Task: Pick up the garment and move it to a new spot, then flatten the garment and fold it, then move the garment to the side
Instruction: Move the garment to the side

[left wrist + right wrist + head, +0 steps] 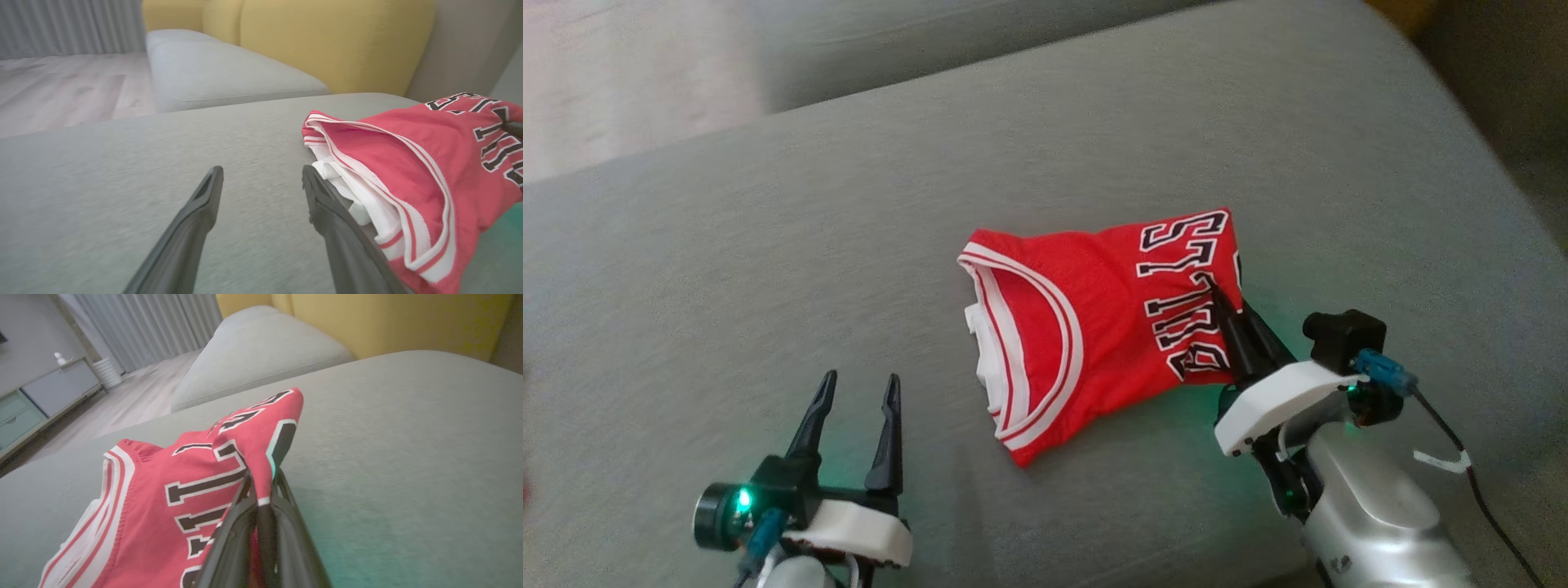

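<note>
Head view down over the jersey; wrist views low, close beside it, seemingly toward the backrest.

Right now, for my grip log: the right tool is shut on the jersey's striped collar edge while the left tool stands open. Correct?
Not the collar. The right tool is shut on the lettered end of the jersey, per the right wrist view; the left tool stands open.

Red garment with white trim, black lettering; grey cushion.
</note>
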You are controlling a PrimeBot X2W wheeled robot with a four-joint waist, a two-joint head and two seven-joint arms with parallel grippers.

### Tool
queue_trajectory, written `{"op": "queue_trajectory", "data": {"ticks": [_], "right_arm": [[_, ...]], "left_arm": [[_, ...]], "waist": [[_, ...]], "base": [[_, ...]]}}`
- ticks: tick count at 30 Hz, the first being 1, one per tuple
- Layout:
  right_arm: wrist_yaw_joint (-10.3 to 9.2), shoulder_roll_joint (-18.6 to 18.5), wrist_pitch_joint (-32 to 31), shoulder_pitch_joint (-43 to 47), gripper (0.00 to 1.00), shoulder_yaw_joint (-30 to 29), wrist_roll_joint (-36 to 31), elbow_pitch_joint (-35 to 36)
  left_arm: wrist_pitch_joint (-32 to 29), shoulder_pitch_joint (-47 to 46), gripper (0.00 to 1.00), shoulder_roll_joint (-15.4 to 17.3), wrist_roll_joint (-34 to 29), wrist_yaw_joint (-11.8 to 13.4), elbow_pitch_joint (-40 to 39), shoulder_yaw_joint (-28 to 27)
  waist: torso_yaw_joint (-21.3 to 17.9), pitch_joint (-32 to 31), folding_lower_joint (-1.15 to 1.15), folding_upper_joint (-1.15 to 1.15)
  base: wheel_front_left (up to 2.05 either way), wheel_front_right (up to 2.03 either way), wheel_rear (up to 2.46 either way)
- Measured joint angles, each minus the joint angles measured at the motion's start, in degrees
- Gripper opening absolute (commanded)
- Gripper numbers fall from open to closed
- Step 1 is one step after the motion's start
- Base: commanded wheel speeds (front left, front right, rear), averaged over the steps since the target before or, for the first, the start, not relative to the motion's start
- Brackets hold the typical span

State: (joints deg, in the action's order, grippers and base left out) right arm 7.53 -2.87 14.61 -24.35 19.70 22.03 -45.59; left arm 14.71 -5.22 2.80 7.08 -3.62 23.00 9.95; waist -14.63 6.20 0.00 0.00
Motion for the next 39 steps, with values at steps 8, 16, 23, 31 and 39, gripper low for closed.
{"op": "queue_trajectory", "data": {"ticks": [8,16,23,31,39], "right_arm": [[0.0,-0.16,0.0,0.46,0.0,-1.72,0.36,2.38],[0.0,-0.19,0.0,-0.53,0.0,-2.02,-0.33,2.71],[0.0,-1.74,0.0,-16.8,0.0,-13.62,-12.03,-7.24],[0.0,-10.78,-1.19,-26.02,0.0,-28.6,-23.91,-13.96],[0.0,-14.13,-4.48,-27.8,1.0,-47.22,-38.76,-13.5]], "left_arm": [[0.0,-1.29,1.0,-0.04,-0.63,-1.51,0.96,2.33],[-0.01,-2.86,1.0,-0.04,-1.88,-2.02,1.43,2.1],[0.0,-2.82,1.0,0.01,-3.31,-2.5,1.23,1.34],[0.0,-3.7,1.0,0.15,-3.61,-2.96,0.19,0.1],[0.07,-5.68,1.0,-0.18,-4.09,-3.47,-1.11,0.01]], "waist": [[-12.16,2.47,-0.01,0.0],[-14.35,6.2,0.0,0.0],[-9.11,7.97,0.0,0.0],[-3.42,10.86,0.0,0.0],[0.4,13.9,0.0,0.0]], "base": [[0.0,0.0,0.0],[0.0,0.0,0.0],[0.0,0.0,0.0],[0.0,0.0,0.0],[0.0,0.0,0.0]]}}
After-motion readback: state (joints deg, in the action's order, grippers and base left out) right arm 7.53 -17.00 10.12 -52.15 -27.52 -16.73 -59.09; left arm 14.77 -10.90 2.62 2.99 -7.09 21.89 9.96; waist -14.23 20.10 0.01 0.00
